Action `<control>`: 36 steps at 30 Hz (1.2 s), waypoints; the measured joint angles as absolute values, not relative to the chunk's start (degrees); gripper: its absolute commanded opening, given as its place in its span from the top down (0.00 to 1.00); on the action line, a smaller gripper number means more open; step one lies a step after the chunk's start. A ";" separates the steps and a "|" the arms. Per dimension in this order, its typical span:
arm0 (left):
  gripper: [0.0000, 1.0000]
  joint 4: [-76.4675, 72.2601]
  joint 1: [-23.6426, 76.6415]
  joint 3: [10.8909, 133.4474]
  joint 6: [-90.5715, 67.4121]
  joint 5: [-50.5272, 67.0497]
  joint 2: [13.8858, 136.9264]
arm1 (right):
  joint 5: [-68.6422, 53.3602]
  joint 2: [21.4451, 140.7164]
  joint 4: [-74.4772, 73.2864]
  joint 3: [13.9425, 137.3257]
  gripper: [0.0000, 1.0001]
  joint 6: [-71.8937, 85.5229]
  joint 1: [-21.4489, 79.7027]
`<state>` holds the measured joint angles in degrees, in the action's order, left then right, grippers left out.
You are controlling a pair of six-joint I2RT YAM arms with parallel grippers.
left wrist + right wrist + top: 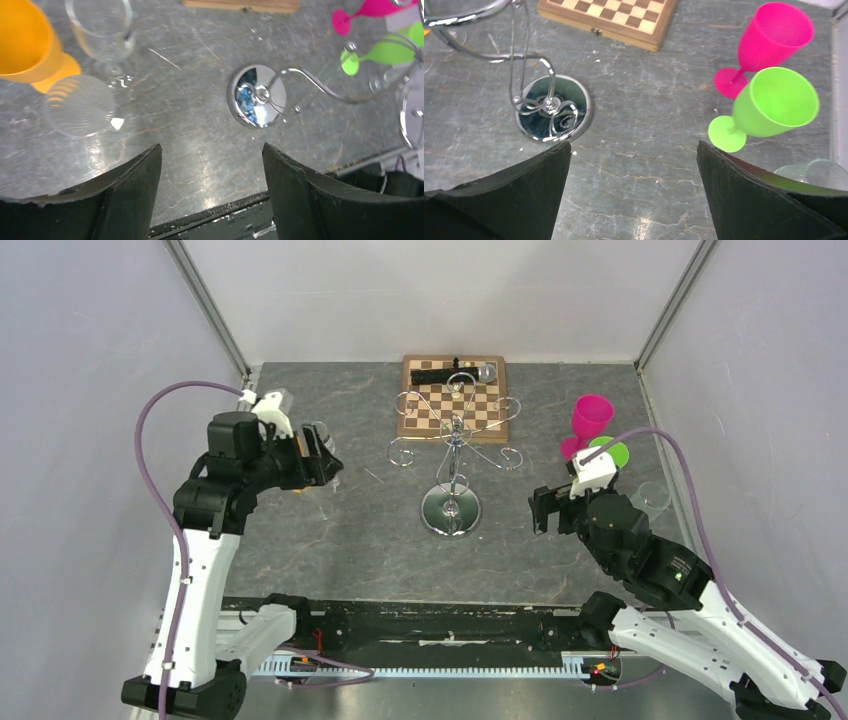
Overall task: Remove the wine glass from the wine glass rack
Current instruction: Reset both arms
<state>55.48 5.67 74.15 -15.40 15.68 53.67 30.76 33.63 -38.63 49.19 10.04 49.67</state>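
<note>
1. The wine glass rack (451, 508) stands on its mirrored base, in front of the wooden chessboard (453, 400).
2. A clear wine glass (102, 30) stands upright on the table, well left of the rack and just beside an orange goblet (25, 45).
3. A ribbed clear disc (80, 106) near it may be a foot or another glass; I cannot tell which.
4. The left gripper (210, 148) hangs left of the rack, jaws apart and holding nothing.
5. The right gripper (634, 146) hovers right of the rack, jaws spread wide and holding nothing.
6. A pink goblet (774, 35) and a green goblet (774, 102) stand further right of the rack.
</note>
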 measured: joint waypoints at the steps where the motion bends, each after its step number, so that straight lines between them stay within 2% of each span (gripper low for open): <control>1: 0.20 55.46 7.33 73.95 -15.40 15.75 53.60 | 31.64 33.43 -38.74 49.41 0.01 9.80 49.67; 9: 0.20 54.02 21.06 71.53 -15.46 13.15 51.99 | 39.20 34.20 -42.06 51.81 0.01 9.45 49.67; 13: 0.20 53.45 24.45 69.10 -15.46 11.40 50.70 | 41.28 33.93 -44.36 53.15 0.01 9.65 49.67; 24: 0.20 49.91 27.24 60.27 -17.67 10.59 44.23 | 42.98 31.77 -49.06 56.25 0.01 11.81 49.67; 36: 0.20 49.12 27.24 59.64 -18.83 10.61 42.44 | 43.29 31.05 -51.31 56.23 0.01 15.31 49.67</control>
